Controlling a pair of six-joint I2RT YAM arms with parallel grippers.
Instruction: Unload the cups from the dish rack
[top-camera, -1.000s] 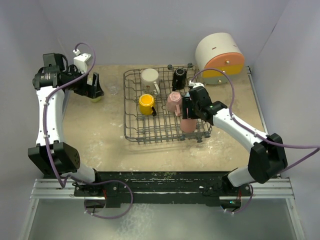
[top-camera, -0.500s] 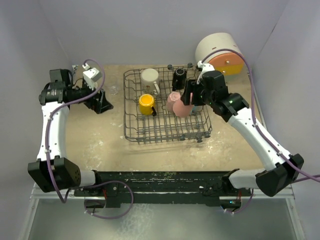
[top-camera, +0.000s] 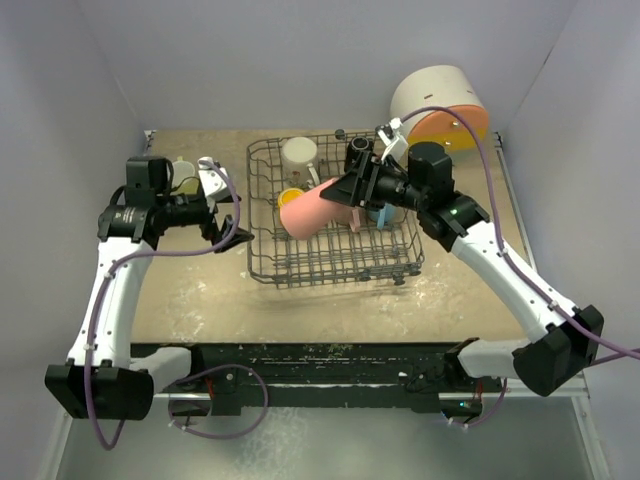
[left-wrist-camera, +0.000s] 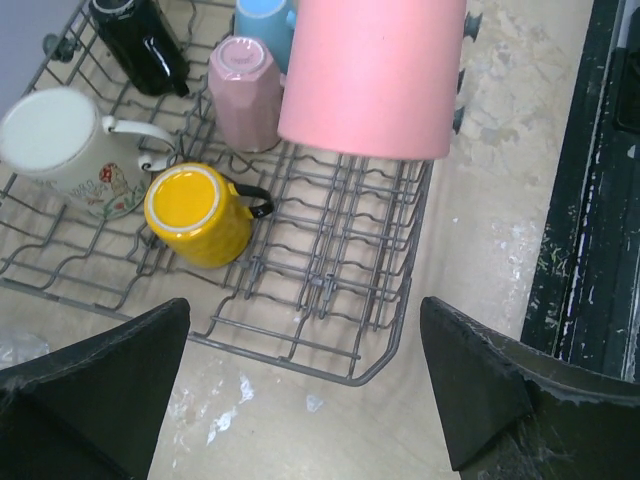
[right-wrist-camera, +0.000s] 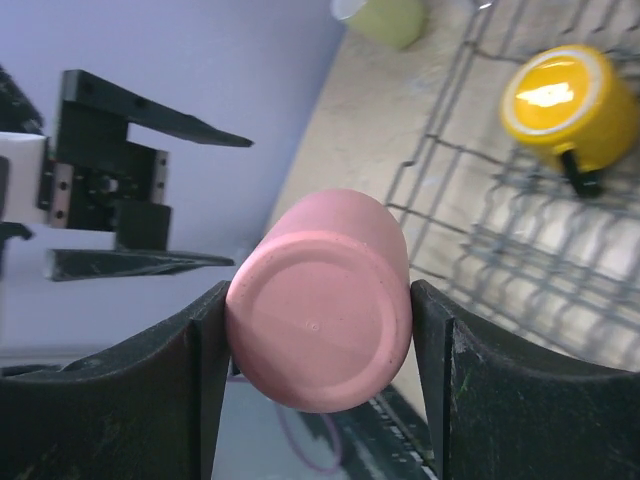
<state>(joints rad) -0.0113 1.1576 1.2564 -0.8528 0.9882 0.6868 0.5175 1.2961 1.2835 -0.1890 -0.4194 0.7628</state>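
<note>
While its two dark fingers pressed on opposite sides, the right gripper (top-camera: 348, 192) was clamped on a salmon-pink tumbler (top-camera: 310, 208), held on its side in the air above the dish rack's (top-camera: 300, 272) middle. The tumbler was smooth, matte and slightly tapered; its closed end showed a shallow ring in the right wrist view. Below it in the dark grey wire rack stood a glossy orange-yellow mug (left-wrist-camera: 198, 212) upside down, a faceted pink cup (left-wrist-camera: 243, 92) and a light blue cup (left-wrist-camera: 262, 18). At the rack's far edge sat a cream floral mug (top-camera: 300, 155) and a shiny black cup (top-camera: 358, 155). The left gripper (top-camera: 232, 215) hung just beside the rack's left edge with its jaws wide apart, holding nothing. A yellow-green cup (top-camera: 183, 180) stood on the speckled beige worktop (top-camera: 200, 290) near its far-left corner. A round white container (top-camera: 440, 100) with an orange face filled the far-right corner.
</note>
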